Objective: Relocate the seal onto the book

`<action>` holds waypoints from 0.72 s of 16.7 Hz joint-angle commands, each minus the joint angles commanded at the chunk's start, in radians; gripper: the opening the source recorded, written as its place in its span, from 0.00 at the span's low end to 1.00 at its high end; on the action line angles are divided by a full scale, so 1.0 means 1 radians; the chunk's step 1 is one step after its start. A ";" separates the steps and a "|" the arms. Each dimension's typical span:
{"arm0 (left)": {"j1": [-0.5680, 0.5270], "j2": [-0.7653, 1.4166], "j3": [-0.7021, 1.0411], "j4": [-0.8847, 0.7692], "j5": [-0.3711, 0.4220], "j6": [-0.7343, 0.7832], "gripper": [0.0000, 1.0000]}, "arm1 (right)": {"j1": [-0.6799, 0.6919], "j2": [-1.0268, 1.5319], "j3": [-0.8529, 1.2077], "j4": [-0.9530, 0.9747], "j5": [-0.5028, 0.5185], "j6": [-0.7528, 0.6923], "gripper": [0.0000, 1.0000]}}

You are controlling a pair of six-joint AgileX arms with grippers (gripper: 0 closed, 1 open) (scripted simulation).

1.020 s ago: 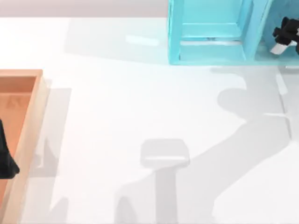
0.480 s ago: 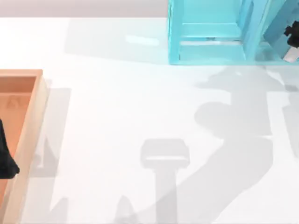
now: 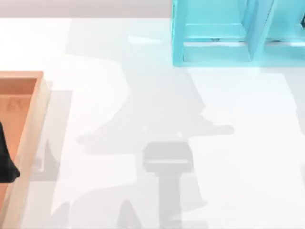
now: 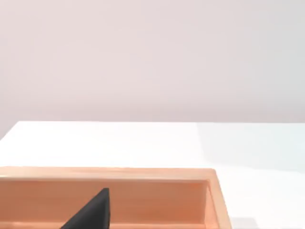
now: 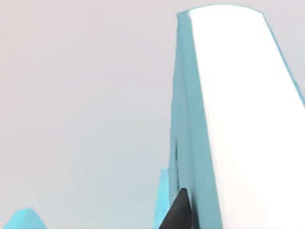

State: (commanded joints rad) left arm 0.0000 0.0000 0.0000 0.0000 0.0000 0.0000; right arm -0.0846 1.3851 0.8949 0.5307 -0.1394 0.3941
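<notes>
Pincer on my right arm [image 5: 178,212], grip width impossible to tell, sits just beside the upright teal-and-white book [image 5: 228,119], while my left pincer [image 3: 7,162] hangs parked over the wooden tray [image 3: 28,119], grip likewise unreadable.

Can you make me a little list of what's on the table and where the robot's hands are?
table: white table
shelf: light-blue shelf unit, far edge, toward the right
box: wooden tray, left edge
left gripper: dark tip over the tray
right gripper: dark fingertip close against the upright book
book: upright, beside the right gripper
seal: cannot tell where it is
</notes>
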 joint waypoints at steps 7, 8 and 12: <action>0.000 0.000 0.000 0.000 0.000 0.000 1.00 | -0.010 -0.182 -0.164 -0.187 -0.013 0.004 0.00; 0.000 0.000 0.000 0.000 0.000 0.000 1.00 | -0.010 -0.182 -0.164 -0.187 -0.013 0.004 0.00; 0.000 0.000 0.000 0.000 0.000 0.000 1.00 | 0.005 -0.172 -0.165 -0.182 -0.005 -0.006 0.00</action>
State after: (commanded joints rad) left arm 0.0000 0.0000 0.0000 0.0000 0.0000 0.0000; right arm -0.0798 1.2133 0.7298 0.3484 -0.1448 0.3883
